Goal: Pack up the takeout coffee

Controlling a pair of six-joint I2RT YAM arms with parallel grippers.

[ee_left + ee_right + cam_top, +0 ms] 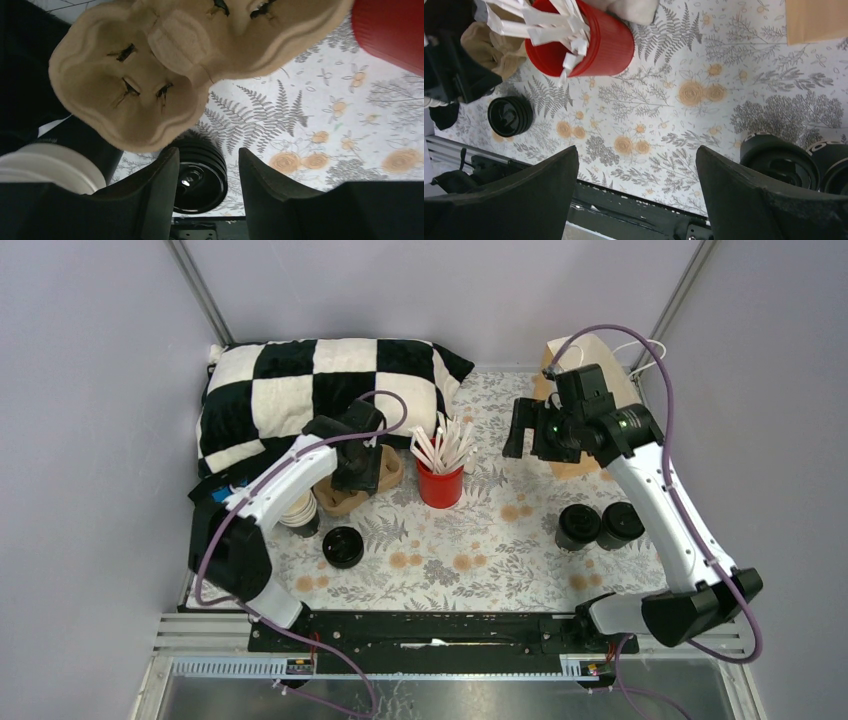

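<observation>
- The table, covered by a fern-and-flower cloth, holds everything.
- A black-and-white checkered pillow lies at the far left, its near edge behind the left arm.
- The right gripper hangs above the far right part of the cloth. Its jaws are spread wide with nothing between them, and the cloth shows in the gap.
- The left gripper hangs over the near edge of the carrier. Its jaws are parted by a narrower gap and hold nothing.
- A brown paper bag stands at the far right corner, behind the right gripper.
- A tan pulp cup carrier sits left of centre, in front of the pillow, and the pockets in view are empty.
- A red cup full of white paper sticks stands mid-table, just right of the carrier.
- The takeout coffee consists of two dark cups with black lids, the left cup and the right cup. They stand upright and side by side on the right of the cloth, well apart from the carrier.
- A stack of lidless cups stands beside the carrier's near-left side.
- A stack of black lids rests on the cloth just in front of the carrier.
</observation>
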